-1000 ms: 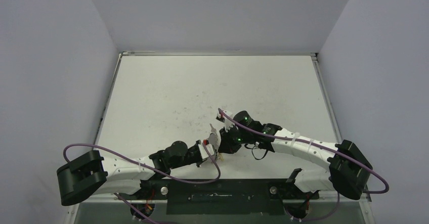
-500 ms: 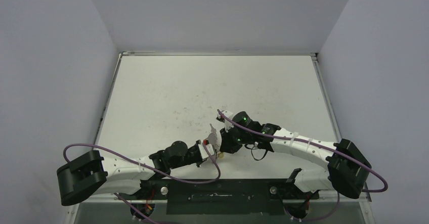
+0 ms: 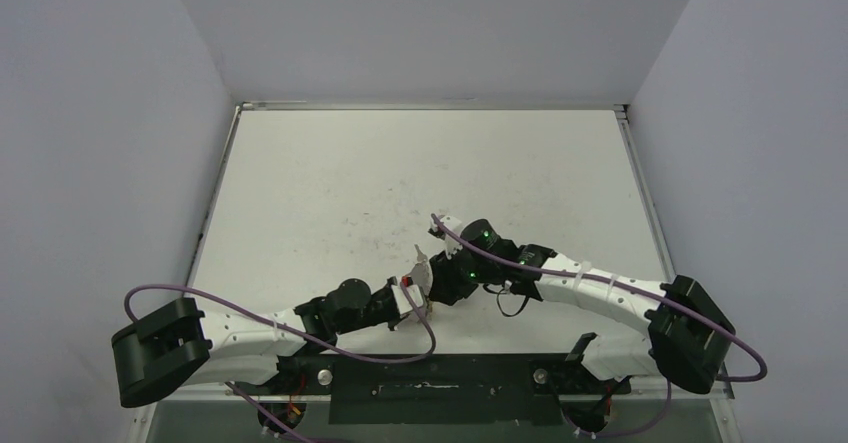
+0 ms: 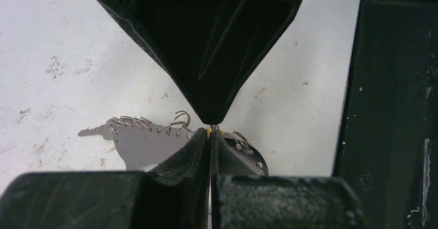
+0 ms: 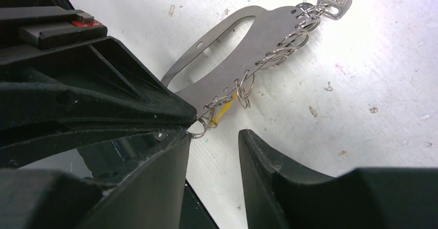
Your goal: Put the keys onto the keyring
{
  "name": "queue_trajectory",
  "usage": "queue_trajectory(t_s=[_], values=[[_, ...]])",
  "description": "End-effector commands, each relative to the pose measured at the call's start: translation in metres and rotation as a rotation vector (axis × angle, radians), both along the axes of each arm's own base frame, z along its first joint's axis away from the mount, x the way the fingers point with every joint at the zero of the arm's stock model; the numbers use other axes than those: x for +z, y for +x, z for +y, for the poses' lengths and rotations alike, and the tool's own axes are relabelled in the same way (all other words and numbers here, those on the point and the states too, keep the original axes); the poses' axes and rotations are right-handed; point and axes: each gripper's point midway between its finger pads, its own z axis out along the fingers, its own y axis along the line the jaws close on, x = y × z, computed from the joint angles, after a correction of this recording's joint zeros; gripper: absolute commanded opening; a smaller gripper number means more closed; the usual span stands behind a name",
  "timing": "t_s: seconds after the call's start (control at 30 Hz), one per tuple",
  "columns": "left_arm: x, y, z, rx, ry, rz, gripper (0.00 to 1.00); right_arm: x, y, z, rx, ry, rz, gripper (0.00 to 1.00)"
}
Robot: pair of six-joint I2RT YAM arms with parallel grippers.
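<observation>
The keyring [image 5: 232, 48] is a flat grey metal loop with small rings [image 5: 279, 50] along one edge. It is held just above the table near the front edge. My left gripper [image 4: 210, 133] is shut on its near end, where a thin yellow tag [image 5: 225, 111] shows. A silver key [image 5: 334, 1] hangs from the far end and also shows in the left wrist view [image 4: 92, 132]. My right gripper [image 5: 214, 136] stands open right beside the left fingertips, with only bare table between its fingers [image 5: 268, 177]. From above, both grippers meet at the keyring [image 3: 424, 271].
The black base plate [image 4: 392, 110] of the arms runs along the near table edge, close beside the keyring. The white table [image 3: 400, 173] stretches away behind it, with grey walls on three sides. Purple cables loop off both arms.
My right gripper was shut at the keyring's rings and has now opened. The left gripper and the keyring have stayed put.
</observation>
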Motion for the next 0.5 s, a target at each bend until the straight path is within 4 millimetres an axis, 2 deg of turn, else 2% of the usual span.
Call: queue_trajectory(t_s=[0.0,0.27,0.47], values=[[0.033,0.003,-0.011,-0.002,-0.106,-0.037,0.0,0.024,0.014,0.0,-0.043,0.075,-0.094,0.43],[0.035,0.001,-0.009,-0.009,-0.111,-0.052,0.0,0.049,0.023,-0.014,-0.033,0.163,-0.221,0.48],[0.036,0.0,-0.004,-0.007,-0.119,-0.067,0.0,0.078,0.021,-0.019,0.021,0.313,-0.436,0.52]])
